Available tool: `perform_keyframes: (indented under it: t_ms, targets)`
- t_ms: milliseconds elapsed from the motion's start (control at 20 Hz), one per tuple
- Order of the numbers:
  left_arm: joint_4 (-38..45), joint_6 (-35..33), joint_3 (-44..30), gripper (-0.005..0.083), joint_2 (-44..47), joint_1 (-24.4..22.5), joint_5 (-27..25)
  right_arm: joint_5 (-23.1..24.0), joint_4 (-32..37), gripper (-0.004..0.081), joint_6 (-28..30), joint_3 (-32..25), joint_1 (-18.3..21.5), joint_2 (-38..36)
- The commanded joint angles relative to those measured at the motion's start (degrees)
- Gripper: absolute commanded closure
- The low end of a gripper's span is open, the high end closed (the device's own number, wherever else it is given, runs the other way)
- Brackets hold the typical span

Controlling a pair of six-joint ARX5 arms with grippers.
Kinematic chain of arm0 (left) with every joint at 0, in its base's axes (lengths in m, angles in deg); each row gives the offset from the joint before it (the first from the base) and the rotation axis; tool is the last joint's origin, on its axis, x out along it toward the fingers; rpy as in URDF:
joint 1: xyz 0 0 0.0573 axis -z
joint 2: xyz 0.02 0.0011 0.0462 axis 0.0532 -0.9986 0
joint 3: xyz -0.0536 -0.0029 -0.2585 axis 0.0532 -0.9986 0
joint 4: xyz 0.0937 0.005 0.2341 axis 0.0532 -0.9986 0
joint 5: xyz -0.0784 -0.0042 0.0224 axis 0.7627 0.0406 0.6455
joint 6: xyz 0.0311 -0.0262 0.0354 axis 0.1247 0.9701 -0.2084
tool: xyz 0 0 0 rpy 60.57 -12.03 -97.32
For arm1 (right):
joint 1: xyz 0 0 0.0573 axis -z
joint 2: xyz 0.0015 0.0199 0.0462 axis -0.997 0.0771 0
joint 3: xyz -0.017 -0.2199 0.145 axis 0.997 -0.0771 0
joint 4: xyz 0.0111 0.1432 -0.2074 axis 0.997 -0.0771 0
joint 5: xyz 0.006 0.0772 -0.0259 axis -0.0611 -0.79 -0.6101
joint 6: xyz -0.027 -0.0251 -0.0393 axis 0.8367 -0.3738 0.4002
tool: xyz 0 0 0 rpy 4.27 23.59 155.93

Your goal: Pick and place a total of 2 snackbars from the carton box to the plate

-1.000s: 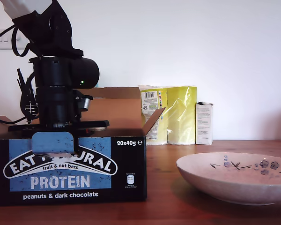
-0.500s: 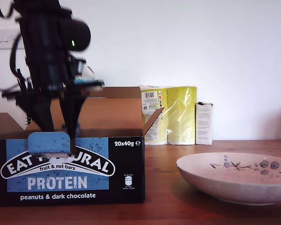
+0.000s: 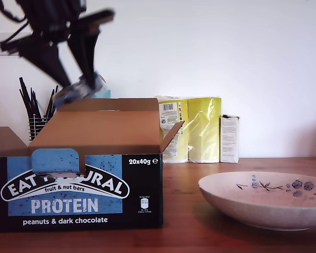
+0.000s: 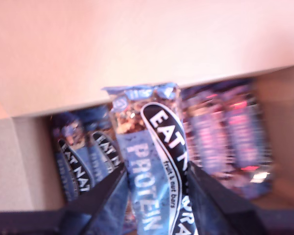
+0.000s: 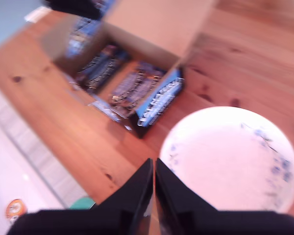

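While my first gripper point(image 4: 154, 196) clasps a snackbar point(image 4: 149, 166) above the carton box point(image 3: 95, 174), carry it level across to the empty plate point(image 3: 263, 208) before letting go; my second gripper point(image 5: 153, 188), fingers pressed together, hangs high over the worktop point(image 5: 78, 132).

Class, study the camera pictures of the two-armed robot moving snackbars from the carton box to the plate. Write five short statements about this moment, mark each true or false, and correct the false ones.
1. My first gripper is shut on a snackbar. True.
2. A snackbar already lies on the plate. False: the plate is bare in both the exterior view and the second wrist view.
3. More snackbars remain in the carton box. True.
4. My second gripper holds a snackbar. False: its jaws are closed with nothing visible between them.
5. The held snackbar is over the plate. False: it is above the carton box.
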Motion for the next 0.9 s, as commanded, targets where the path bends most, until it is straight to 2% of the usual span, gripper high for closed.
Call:
perform_keyframes:
  t_ms: [0, 300, 400, 650, 850]
  targets:
    - [1.88, -0.46, 0.09, 0.0576, -1.46, 1.36, 1.03, 3.37, -1.55, 0.0783, -0.09, 0.48, -0.26, -1.88]
    - [15.37, -0.20, 0.09, 0.0576, -1.66, 8.39, 4.28, 4.72, -7.80, 0.0783, -2.01, 0.48, -0.24, -7.10]
    - [19.80, -0.20, 0.09, 0.0576, -2.38, 10.62, 4.35, 6.62, -9.16, 0.0783, -3.32, 0.48, -0.24, -8.79]
    - [29.11, 0.11, 0.22, 0.0576, -6.75, 15.21, 6.71, 11.21, -13.29, 0.0783, -4.57, 0.48, -0.24, -12.61]
    - [34.12, 0.15, 1.99, 0.0576, -12.39, 18.71, 6.99, 11.58, -14.27, 0.0783, -4.79, 0.50, -0.24, -13.55]
